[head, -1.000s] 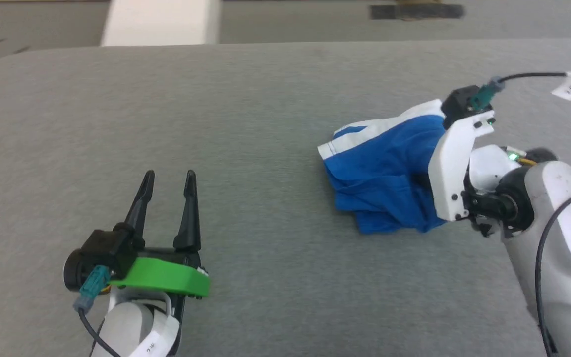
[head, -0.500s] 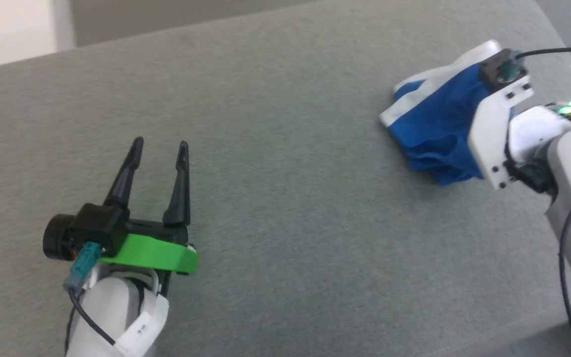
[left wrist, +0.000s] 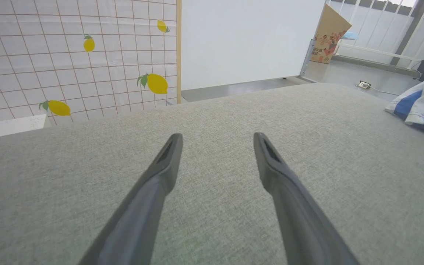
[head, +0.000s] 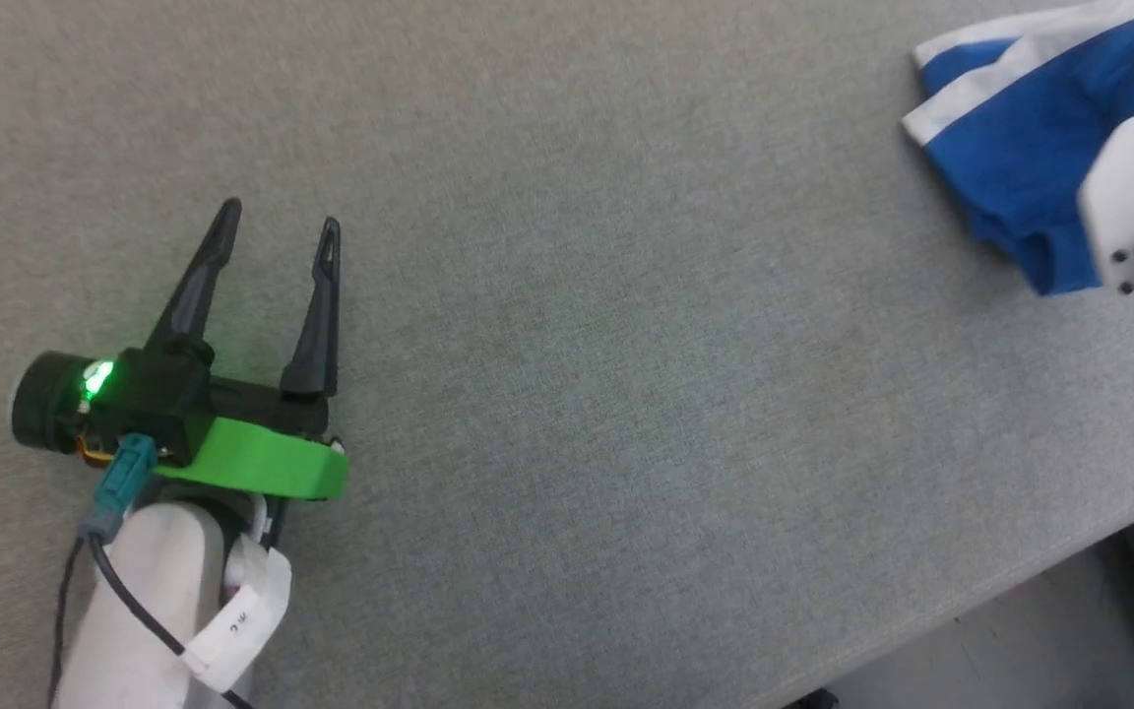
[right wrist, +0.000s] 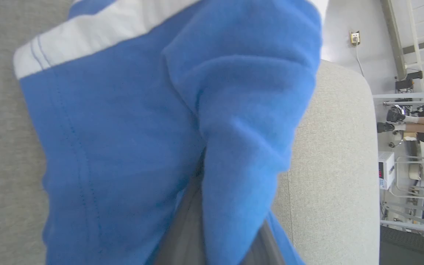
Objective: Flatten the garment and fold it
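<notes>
Right wrist view: the right gripper's (right wrist: 201,184) jaws pinched the bunched garment (right wrist: 116,121); the left gripper's (head: 277,222) jaws stood spread; flattening and folding were undone.

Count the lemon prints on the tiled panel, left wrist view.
4. Top lemon by the wooden strip; upper-left lemon; middle lemon; lowest lemon at the left. More may lie beyond the frame.
</notes>
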Controlling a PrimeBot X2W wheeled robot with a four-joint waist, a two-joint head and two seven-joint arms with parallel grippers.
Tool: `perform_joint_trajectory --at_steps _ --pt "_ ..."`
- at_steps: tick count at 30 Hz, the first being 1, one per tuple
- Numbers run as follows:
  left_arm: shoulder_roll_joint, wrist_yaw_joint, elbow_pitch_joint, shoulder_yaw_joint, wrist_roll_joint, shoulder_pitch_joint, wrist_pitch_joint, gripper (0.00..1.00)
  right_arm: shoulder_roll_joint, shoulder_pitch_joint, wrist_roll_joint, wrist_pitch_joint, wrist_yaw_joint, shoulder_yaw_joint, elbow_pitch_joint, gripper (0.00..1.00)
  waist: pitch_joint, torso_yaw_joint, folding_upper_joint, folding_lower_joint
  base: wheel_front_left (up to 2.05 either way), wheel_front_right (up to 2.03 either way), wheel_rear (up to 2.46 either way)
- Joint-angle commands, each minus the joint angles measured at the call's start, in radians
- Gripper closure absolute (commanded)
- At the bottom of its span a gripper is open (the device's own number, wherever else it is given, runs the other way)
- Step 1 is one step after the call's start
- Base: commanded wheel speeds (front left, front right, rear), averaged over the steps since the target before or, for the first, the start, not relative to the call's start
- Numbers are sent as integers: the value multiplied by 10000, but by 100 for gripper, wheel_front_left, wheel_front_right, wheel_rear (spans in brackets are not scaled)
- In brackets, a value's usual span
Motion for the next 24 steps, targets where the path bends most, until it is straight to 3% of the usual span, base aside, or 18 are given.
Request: perform_joint_trajectory --at_steps 1,10,11,12,16,24 --pt "147 -50 -119 1 78 -180 71 0 94 -271 -276 -228 33 -286 183 100 639 -126 -1 -1 0 0 0" --pt "469 -8 -634 35 89 -209 383 0 516 -781 -1987 -1390 33 -2736 1329 100 997 231 -1 -1 0 0 0" --pt "473 6 -657 40 78 -194 383 0 581 -788 -2158 -1570 33 -2969 1347 67 980 264 -1 -1 0 0 0" --pt "475 21 -662 42 63 -173 372 0 648 -775 -2400 -1736 33 -3187 1403 0 939 306 -1 -1 0 0 0" --pt "298 112 -402 10 -93 -29 137 0 899 -630 -3168 -2334 33 -4243 1489 0 436 481 -1 -1 0 0 0" --pt "-495 152 704 -205 -589 370 -312 0 1361 191 -3291 -3880 33 -5361 1075 0 -1276 1054 -1 -1 0 0 0"
